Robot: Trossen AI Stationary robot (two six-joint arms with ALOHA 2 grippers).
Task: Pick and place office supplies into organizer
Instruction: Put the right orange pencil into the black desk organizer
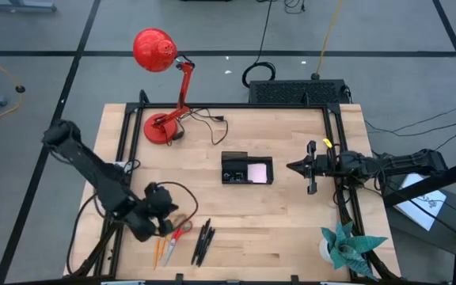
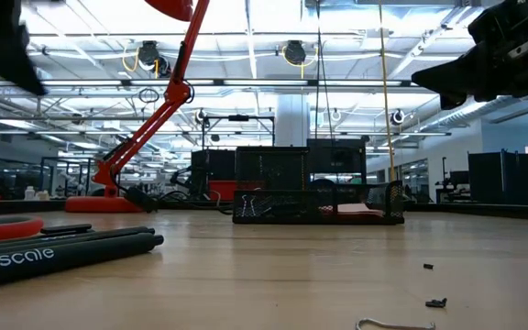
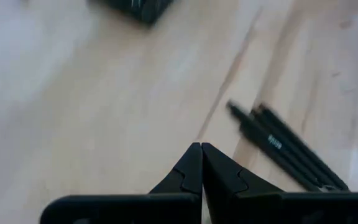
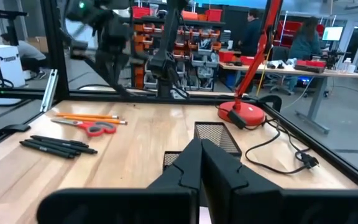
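Left gripper [image 3: 201,149] shut, empty; pens [image 3: 284,149] just ahead, off to one side, long axis oblique to jaws. Right gripper [image 4: 201,146] shut, empty, farther off.

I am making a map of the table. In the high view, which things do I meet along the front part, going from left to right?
Orange pencils → red-handled scissors → black pens → teal paper plant.
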